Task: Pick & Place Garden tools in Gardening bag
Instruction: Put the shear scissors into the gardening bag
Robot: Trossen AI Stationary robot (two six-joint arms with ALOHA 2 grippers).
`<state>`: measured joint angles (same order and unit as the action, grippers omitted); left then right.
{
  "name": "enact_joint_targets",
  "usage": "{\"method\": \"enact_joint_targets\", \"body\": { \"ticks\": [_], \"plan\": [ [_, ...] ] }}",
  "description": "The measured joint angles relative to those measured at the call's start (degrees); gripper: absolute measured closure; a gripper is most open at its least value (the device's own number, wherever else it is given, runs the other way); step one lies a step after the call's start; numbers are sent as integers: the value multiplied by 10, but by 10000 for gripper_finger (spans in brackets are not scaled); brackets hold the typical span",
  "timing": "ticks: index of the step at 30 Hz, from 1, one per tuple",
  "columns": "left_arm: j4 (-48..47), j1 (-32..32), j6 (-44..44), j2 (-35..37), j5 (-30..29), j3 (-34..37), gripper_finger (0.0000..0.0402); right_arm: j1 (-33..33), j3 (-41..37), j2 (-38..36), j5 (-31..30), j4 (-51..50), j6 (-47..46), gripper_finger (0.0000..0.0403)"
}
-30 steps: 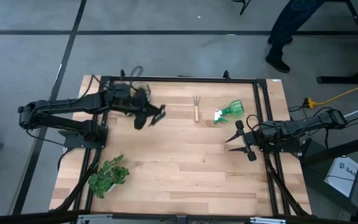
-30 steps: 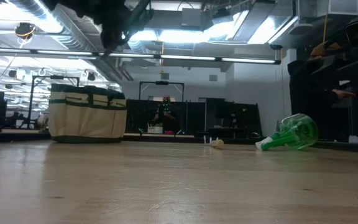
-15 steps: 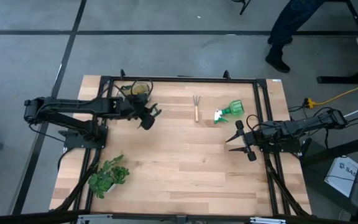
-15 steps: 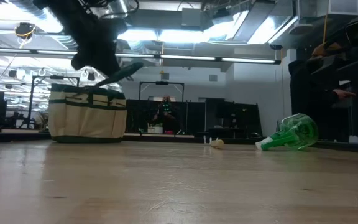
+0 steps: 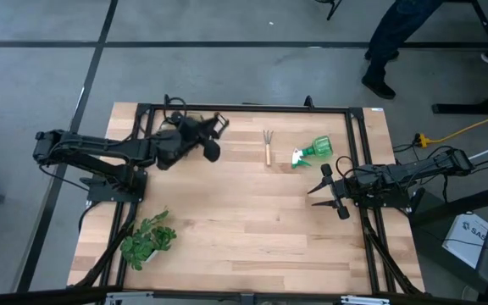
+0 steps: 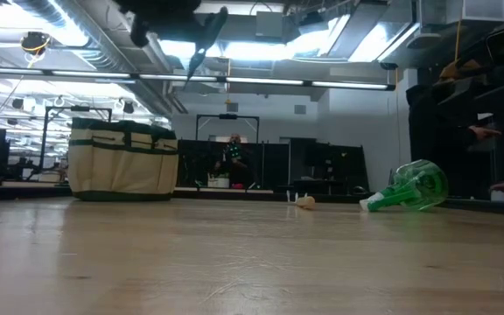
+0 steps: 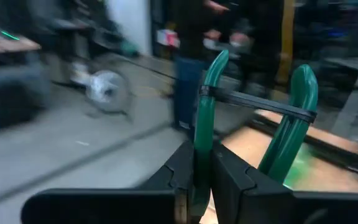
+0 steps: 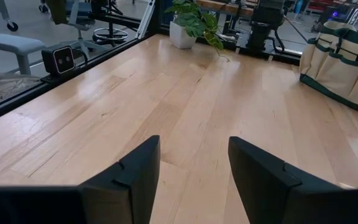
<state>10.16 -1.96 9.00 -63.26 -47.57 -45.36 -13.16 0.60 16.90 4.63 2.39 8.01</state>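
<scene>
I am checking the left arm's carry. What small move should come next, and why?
Probably lower the left gripper into the gardening bag. It is shut on one green handle of the shears, held high above the bag, while the right gripper waits open.

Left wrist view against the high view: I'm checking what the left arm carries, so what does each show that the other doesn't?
Only the left wrist view shows the grip up close: the left gripper is shut on one green handle of the pruning shears, whose two handles are joined by a dark strap.

Only the high view shows the layout: the hand rake and spray bottle lying on the table, the plant at a near corner, and the right gripper open, waiting at the right edge.

Both show the left gripper holding the shears.
</scene>
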Motion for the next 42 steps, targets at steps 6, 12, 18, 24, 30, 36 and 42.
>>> {"method": "enact_joint_targets", "body": {
  "ticks": [6,12,18,24,30,36,42],
  "plan": [
    [4,0,-126,0,-159,0,375,0,0,0,0,0,0,210],
    [-16,-15,-206,0,-208,0,375,0,0,0,0,0,0,210],
    [-222,-72,-104,0,-134,-55,375,0,0,0,0,0,0,210],
    [-462,-162,14,0,11,-142,375,0,0,0,0,0,0,210],
    [-636,-240,68,0,128,-178,375,0,0,0,0,0,0,210],
    [-709,-298,63,-3,224,-178,375,0,0,0,0,0,0,210],
    [-669,-335,13,-2,355,-178,375,0,0,0,0,0,0,210]
  ]
}}
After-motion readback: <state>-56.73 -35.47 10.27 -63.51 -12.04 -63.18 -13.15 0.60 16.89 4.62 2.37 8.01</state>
